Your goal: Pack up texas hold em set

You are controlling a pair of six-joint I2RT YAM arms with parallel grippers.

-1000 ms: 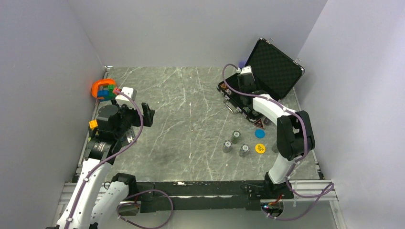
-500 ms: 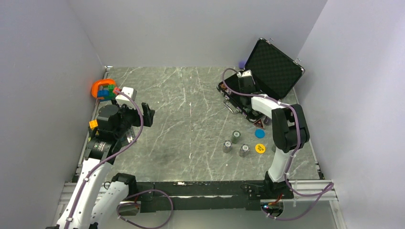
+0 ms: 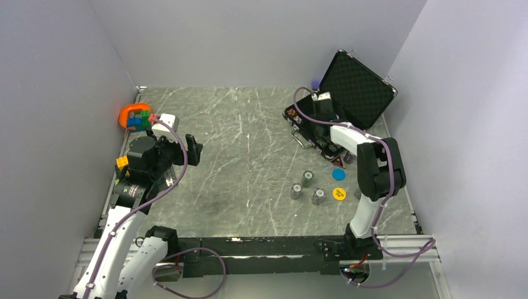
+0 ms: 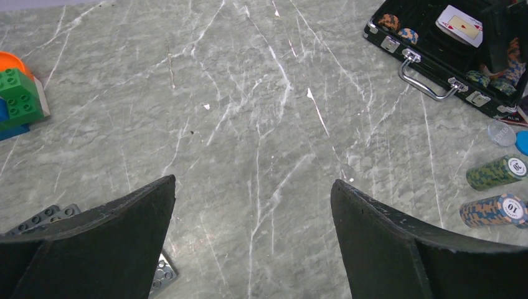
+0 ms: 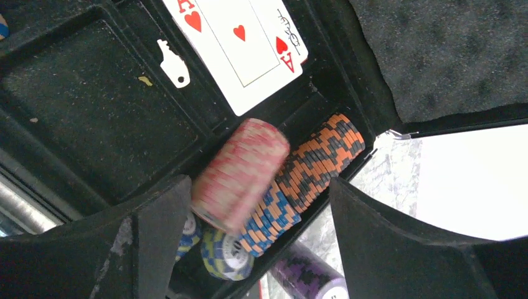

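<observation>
The black briefcase (image 3: 358,87) stands open at the back right, foam lid up. My right gripper (image 3: 321,107) hovers over its tray, jaws wide open. In the right wrist view the gripper (image 5: 258,187) frames a blurred red chip stack (image 5: 240,174) that lies loose by the left finger on top of orange-and-blue chip rows (image 5: 311,168). An ace card (image 5: 240,47) lies in the tray. Three chip stacks (image 3: 307,179), a blue disc (image 3: 339,174) and a yellow disc (image 3: 339,194) sit on the table. My left gripper (image 3: 194,149) is open and empty at the left; it also shows in the left wrist view (image 4: 253,182).
An orange ring with coloured blocks (image 3: 135,116) sits at the back left by the wall. A purple chip stack (image 5: 311,277) lies on the table just outside the case. The case handle (image 4: 426,78) faces the table's middle. Walls close in on three sides.
The right arm has come down a little while the gripper stays over the case tray. The left arm has not moved.
</observation>
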